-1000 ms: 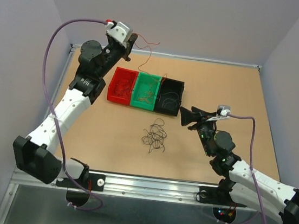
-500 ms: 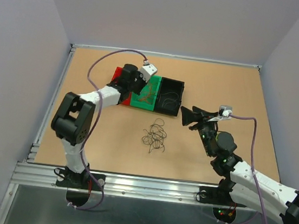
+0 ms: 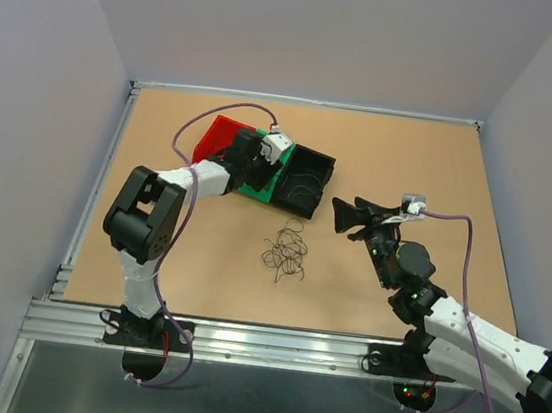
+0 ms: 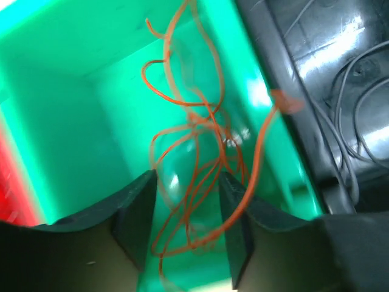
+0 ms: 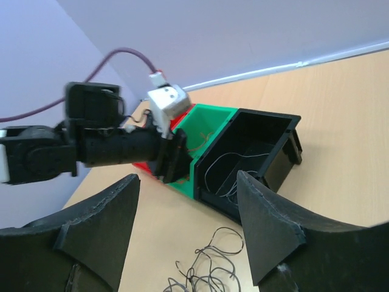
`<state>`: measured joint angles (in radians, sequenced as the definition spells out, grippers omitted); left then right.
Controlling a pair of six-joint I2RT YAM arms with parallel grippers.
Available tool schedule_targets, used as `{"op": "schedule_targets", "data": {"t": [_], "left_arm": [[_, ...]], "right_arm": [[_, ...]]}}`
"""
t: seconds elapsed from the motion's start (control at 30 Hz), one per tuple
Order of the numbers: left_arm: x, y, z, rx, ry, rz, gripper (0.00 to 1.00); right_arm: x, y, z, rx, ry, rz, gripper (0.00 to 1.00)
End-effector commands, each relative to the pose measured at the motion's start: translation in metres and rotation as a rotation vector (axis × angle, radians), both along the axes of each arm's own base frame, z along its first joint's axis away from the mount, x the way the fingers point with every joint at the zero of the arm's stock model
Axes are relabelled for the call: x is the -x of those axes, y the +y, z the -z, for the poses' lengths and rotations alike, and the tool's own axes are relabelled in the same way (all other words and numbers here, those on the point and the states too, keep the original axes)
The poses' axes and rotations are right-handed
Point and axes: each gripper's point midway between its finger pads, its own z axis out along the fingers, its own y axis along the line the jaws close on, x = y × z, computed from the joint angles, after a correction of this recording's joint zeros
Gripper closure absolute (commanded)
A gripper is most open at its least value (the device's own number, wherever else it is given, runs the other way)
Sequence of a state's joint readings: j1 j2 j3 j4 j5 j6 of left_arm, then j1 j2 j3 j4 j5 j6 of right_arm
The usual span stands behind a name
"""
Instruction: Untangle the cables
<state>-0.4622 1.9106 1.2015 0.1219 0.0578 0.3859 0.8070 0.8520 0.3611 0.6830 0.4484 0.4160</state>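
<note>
The cables (image 3: pixel 286 250) lie as a small dark tangle of hair-thin, curly loops on the bare brown table (image 3: pixel 442 167), near its middle, and neither arm touches them. The right wrist view shows this tangle at its lower edge, on the near side of a three-part tray.

More strands sit in that tray, which lies just beyond the tangle. Orange-red strands (image 4: pixel 194 152) curl in the green bin (image 4: pixel 73 121), the middle one. Thin pale grey strands (image 4: pixel 358 103) lie coiled on the floor of the black bin (image 3: pixel 304 180) at the right end. The red bin (image 3: pixel 219 139) is at the left end, and what it holds cannot be made out. The tray lies askew to the table's edges, its black end nearer the arms' bases than its red end.

The left gripper (image 4: pixel 185 216) reaches down into the green bin with its two dark fingers (image 4: pixel 137 213) spread apart. Several loops of the orange-red strands pass through the gap between them, unpinched. One blurred strand rises to the wall shared with the black bin.

The right gripper (image 3: pixel 343 215) hovers over the table to the right of the tangle, apart from it and from the tray. Its fingers stand wide apart with nothing between them, and it points toward the tray.
</note>
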Motion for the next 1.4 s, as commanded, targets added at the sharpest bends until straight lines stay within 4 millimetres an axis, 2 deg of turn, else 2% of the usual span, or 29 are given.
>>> {"op": "schedule_targets", "data": {"t": [0.0,0.07,0.1,0.13,0.27,0.37,0.4,0.47,0.53,0.6,0.7,0.8,1.0,1.03,1.13,1.17,1.3,1.37], "left_arm": [[0.004,0.001,-0.107,0.195,-0.209,0.011,0.33],[0.010,0.004,-0.124,0.224,-0.251,0.016,0.28],[0.016,0.005,-0.125,0.235,-0.262,0.018,0.25],[0.020,0.007,-0.141,0.256,-0.297,0.019,0.25],[0.037,0.009,-0.167,0.309,-0.367,0.045,0.25],[0.060,-0.004,-0.175,0.331,-0.392,0.192,0.25],[0.075,-0.016,-0.172,0.346,-0.370,0.291,0.24],[0.094,-0.031,-0.159,0.297,-0.367,0.402,0.21],[0.109,-0.042,-0.137,0.239,-0.338,0.465,0.18],[0.129,-0.060,-0.112,0.172,-0.305,0.567,0.18],[0.158,-0.079,-0.085,0.120,-0.232,0.723,0.18],[0.176,-0.084,-0.065,0.085,-0.151,0.802,0.18],[0.191,-0.093,-0.025,-0.001,0.015,0.899,0.23],[0.192,-0.092,-0.013,-0.019,0.044,0.905,0.25],[0.192,-0.092,-0.002,-0.044,0.084,0.911,0.35],[0.192,-0.091,-0.001,-0.049,0.093,0.914,0.55],[0.188,-0.094,-0.008,-0.036,0.078,0.899,1.00],[0.184,-0.096,-0.021,-0.008,0.031,0.881,1.00]], "right_arm": [[-0.004,0.009,-0.008,0.016,0.001,-0.011,0.29],[-0.005,0.012,-0.005,0.028,0.013,-0.020,0.29],[-0.007,0.016,-0.003,0.035,0.021,-0.028,0.29],[-0.007,0.019,-0.003,0.041,0.022,-0.038,0.29],[-0.010,0.027,0.004,0.082,0.048,-0.056,0.29],[-0.017,0.033,0.012,0.116,0.088,-0.056,0.29],[-0.018,0.034,0.013,0.119,0.097,-0.053,0.29],[-0.022,0.033,0.018,0.124,0.128,-0.029,0.27],[-0.027,0.021,0.018,0.097,0.148,0.046,0.21],[-0.026,0.007,0.016,0.073,0.146,0.102,0.19],[-0.019,-0.004,0.006,0.041,0.117,0.113,0.19],[-0.013,-0.010,-0.003,0.020,0.091,0.113,0.19],[-0.011,-0.009,-0.007,0.020,0.079,0.100,0.19],[-0.011,-0.009,-0.007,0.020,0.078,0.097,0.19],[-0.011,-0.009,-0.008,0.017,0.075,0.094,0.19],[-0.010,-0.009,-0.008,0.018,0.073,0.091,0.19],[-0.010,-0.009,-0.008,0.019,0.072,0.088,0.19],[-0.010,-0.007,-0.008,0.021,0.073,0.082,0.19]]}}
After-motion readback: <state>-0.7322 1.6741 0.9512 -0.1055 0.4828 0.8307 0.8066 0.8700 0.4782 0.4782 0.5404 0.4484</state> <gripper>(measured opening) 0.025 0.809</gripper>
